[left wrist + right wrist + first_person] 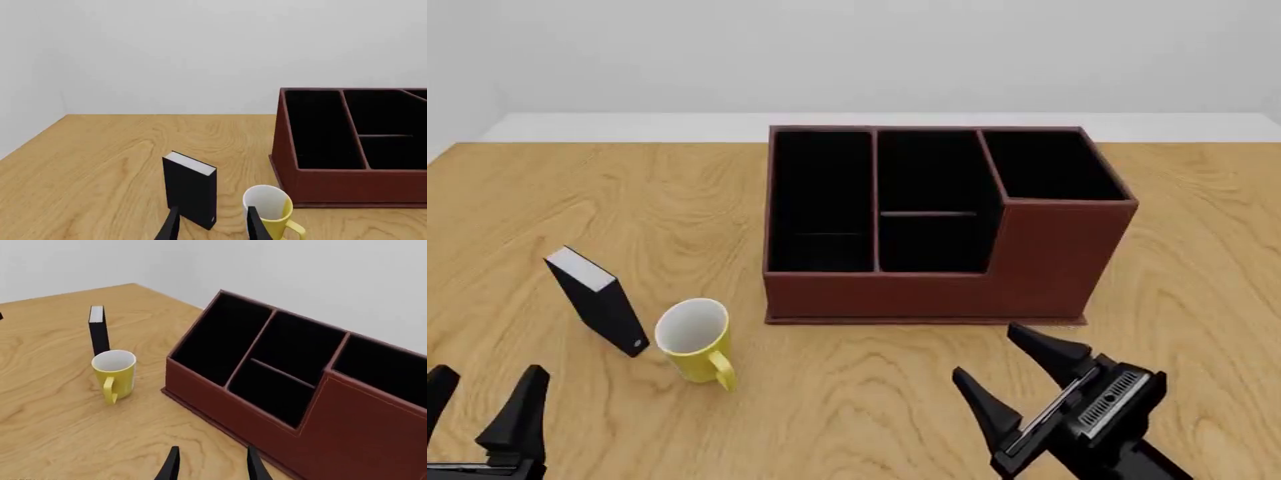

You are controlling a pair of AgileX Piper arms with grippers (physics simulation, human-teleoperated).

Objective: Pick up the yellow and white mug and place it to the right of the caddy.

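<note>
Right now I'm at the approach step: the yellow and white mug [695,340] stands lower left of frame, left of the caddy [941,225], ungrasped. Both the left claw [481,405] and right claw [1021,375] gape wide, empty. Next, I'd lower one onto the mug.

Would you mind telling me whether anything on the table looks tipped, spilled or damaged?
Nothing stands out: the yellow and white ceramic mug stands upright beside the small black book, left of the intact reddish-brown caddy.
</note>
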